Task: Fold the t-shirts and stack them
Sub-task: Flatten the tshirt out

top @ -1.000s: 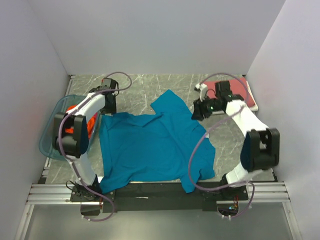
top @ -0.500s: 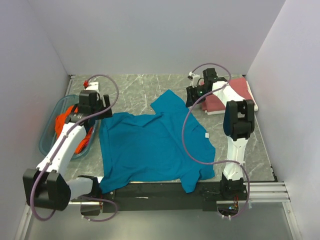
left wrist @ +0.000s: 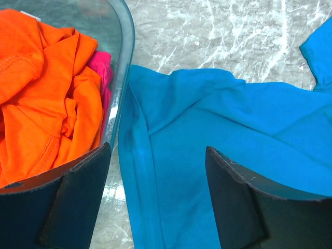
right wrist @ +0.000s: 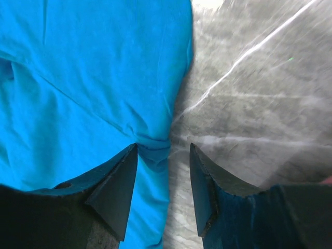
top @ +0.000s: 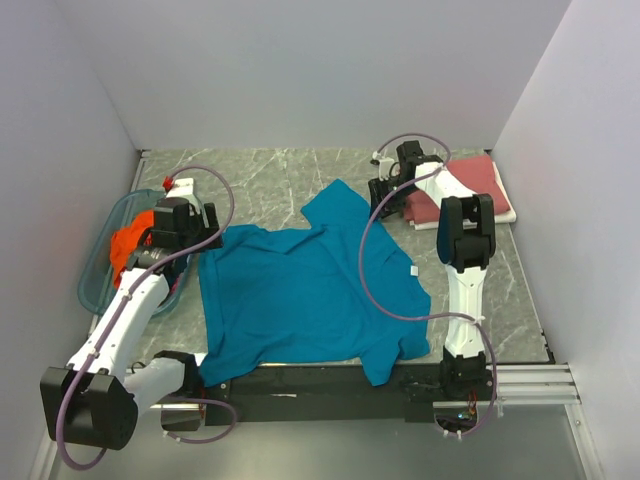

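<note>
1. Both arms have swung since a moment ago, but the teal shirt (top: 300, 290) has stayed flat in the middle of the table (top: 290, 172).
2. The right arm hides part of the folded red shirt (top: 482, 185).
3. The blue tub (left wrist: 127, 52) holds the crumpled orange shirt (left wrist: 41, 78) and something pink (left wrist: 101, 67).
4. The left gripper (left wrist: 158, 150) hangs wide open over the tub rim and the teal sleeve.
5. The right gripper (right wrist: 163, 148) is open too, with the far sleeve's edge between its tips.
6. Bare table shows past the shirt.

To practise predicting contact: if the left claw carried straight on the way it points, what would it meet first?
Probably the teal t-shirt: its edge shows between the fingers of the open left claw, beside the blue tub. Depth is unclear.
</note>
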`<state>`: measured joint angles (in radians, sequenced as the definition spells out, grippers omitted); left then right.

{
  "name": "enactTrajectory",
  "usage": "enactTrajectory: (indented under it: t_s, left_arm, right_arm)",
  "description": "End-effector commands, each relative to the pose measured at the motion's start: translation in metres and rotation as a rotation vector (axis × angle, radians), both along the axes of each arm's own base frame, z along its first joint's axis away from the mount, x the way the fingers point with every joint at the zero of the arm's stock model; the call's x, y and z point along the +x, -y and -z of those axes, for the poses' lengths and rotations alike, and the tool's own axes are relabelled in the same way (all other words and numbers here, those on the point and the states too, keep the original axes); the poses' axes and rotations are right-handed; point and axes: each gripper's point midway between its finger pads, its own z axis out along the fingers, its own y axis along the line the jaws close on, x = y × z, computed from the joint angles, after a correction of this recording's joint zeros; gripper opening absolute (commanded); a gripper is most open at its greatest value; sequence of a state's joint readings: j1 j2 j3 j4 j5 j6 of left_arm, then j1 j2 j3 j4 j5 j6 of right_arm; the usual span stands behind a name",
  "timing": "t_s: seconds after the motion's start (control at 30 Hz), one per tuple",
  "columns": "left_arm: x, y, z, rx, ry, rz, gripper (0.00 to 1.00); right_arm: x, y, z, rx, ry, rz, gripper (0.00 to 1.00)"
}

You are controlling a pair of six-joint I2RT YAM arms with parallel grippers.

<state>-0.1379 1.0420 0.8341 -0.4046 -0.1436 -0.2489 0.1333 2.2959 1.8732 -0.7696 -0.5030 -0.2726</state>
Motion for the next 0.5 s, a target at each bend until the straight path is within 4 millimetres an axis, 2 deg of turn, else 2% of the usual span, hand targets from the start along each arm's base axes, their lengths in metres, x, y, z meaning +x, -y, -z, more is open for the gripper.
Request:
enactTrajectory:
  t_s: [0.0,0.07,0.17,0.23,0.27,0.47]
  left_arm:
    - [0.006,0.000,-0.017,-0.009,0.070,0.000,0.79]
    - [0.006,0.000,-0.018,-0.010,0.075,0.000,0.79]
    - [0.005,0.000,-0.016,-0.010,0.069,-0.001,0.78]
    - [0.006,0.001,-0.016,-0.011,0.065,0.001,0.78]
    - [0.006,0.001,-0.014,-0.011,0.061,0.002,0.78]
    - [0.007,0.006,-0.008,-0.029,0.039,0.019,0.78]
  right_arm:
    - [-0.004,-0.006,-0.008,0.017,-0.014,-0.006,0.51]
    - [-0.007,-0.008,-0.007,0.020,-0.024,-0.014,0.50]
    - [-0.013,-0.009,-0.007,0.020,-0.036,-0.026,0.38]
    - [-0.015,-0.005,-0.009,0.004,-0.026,-0.018,0.17]
    - [-0.017,0.001,-0.010,-0.020,-0.016,-0.008,0.02]
    - [-0.035,0.021,-0.014,-0.109,0.018,-0.004,0.00]
